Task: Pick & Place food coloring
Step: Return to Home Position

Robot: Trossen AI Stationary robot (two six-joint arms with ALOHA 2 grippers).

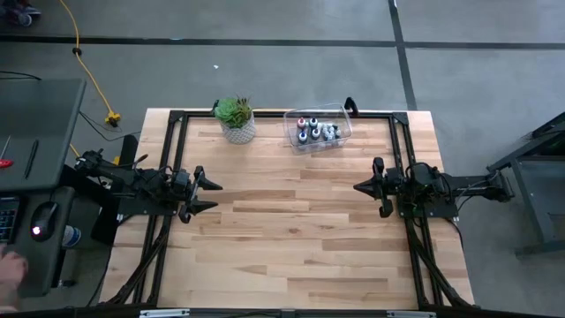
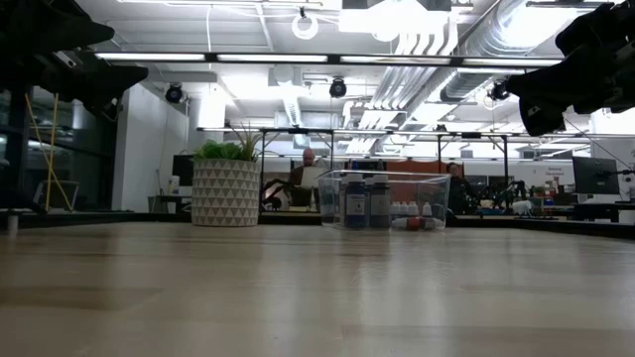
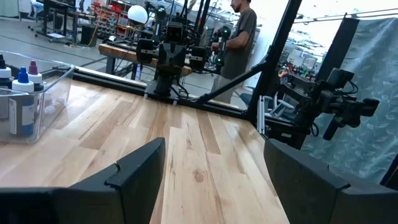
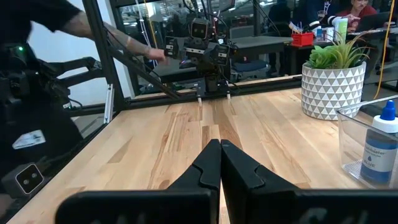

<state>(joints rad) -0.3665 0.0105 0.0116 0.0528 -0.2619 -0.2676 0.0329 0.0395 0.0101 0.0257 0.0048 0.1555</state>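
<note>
**Bottles all binned, both arms parked out at the sides**

So the food coloring (image 1: 316, 131) is sitting inside the clear plastic bin (image 1: 290, 124), upper middle of the high view, just right of the potted plant (image 1: 236, 119). In the low view the bigger dark bottles stand upright in there to the left and the tiny pale ones lie jumbled low on the right. Every bottle that shows is in the bin, so the sorting part looks finished.

That would explain the arms. The left gripper (image 1: 210, 194) hangs at middle left of the high view, pointing in toward the centre of the wooden table (image 1: 291, 238), jaws spread wide with nothing between them. The right gripper (image 1: 357, 187) mirrors it at middle right, its fingers pressed together and empty. Each arm is folded low over its own base, wrist about level, tips clear of the wood and well apart from the bin. It reads like a resting home pose, tucked where neither arm could bump the bin or the plant.
</note>
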